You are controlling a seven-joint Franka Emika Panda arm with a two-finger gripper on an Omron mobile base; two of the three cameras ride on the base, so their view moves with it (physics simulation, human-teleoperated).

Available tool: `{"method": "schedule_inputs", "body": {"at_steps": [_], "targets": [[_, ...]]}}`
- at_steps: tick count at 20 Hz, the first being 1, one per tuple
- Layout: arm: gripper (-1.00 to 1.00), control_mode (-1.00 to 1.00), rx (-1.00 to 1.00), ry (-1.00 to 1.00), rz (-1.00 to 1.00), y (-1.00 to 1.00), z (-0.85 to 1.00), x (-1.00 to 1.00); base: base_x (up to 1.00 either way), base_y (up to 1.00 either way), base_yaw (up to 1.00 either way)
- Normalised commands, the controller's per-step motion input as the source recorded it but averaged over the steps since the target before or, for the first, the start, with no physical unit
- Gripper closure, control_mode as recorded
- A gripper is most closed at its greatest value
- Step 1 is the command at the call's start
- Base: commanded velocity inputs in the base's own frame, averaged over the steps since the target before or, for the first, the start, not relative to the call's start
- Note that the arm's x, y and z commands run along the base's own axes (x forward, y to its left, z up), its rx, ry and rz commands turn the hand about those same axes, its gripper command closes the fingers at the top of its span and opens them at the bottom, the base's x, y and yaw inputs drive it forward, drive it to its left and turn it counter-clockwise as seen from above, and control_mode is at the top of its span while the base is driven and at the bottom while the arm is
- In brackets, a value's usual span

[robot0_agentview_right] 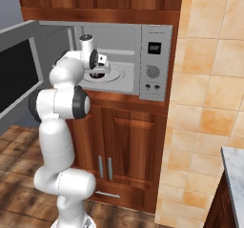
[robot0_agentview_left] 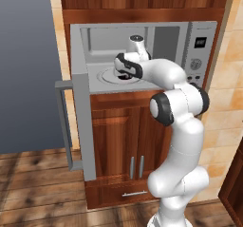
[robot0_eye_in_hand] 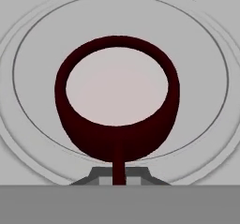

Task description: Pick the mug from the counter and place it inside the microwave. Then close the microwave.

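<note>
Gripping the mug [robot0_eye_in_hand: 117, 124] handle, apparently, the closed claw [robot0_eye_in_hand: 119, 181] holds it directly ahead, over the turntable [robot0_eye_in_hand: 206, 124] inside the microwave [robot0_agentview_left: 201, 55].

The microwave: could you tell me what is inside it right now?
Inside the microwave, the mug sits over the round turntable, gripper shut on its handle. The mug covers the turntable's centre.

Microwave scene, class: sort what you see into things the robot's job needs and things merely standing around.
Needed for the job:
- mug, over the turntable
- microwave, its door open
- pincer, shut on the mug's handle

Merely there:
- lower cabinets
- tiled wall
- wooden floor
</note>
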Motion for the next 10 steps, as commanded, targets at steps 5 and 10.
{"method": "schedule_inputs", "body": {"at_steps": [5,10], "targets": [[1.00,-1.00,0.00,-0.06,0.00,0.04,-0.25,0.04,0.00,0.00,0.00],[1.00,-1.00,0.00,-0.04,0.00,0.00,-0.02,0.18,0.00,0.00,0.00]]}}
